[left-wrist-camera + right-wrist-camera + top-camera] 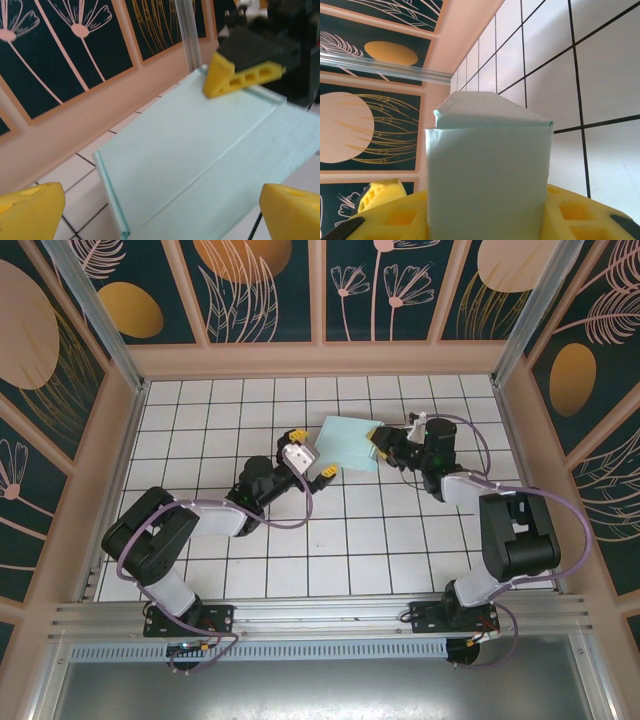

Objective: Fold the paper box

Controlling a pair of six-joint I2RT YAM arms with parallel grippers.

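Top external view puts the paper box (345, 445) at the middle of the far half of the white-tiled bench (350, 550), between the two arms. The right end effector (383, 447) is clamped on its right edge, and the left end effector (311, 453) stands spread wide at its left edge, gripping nothing. Held from one side only, the box could pivot or sag around that single pinch. A sideways nudge from the open left fingers could also slide it out of the right grip. If the left jaws close off the fold line (215, 150), they would likely dent the panel rather than bend it where it is scored. A flap that is not pressed home may spring back. The box is thin, matte, pale blue card, flat-panelled, with a straight crease and a narrow turned-up lip along one side. It looks light and easy to crush. The fingertips (235, 77) are hard yellow wedges with cut-out slots, smooth enough to slip on card. The bench is a glossy grid of dark-lined tiles.
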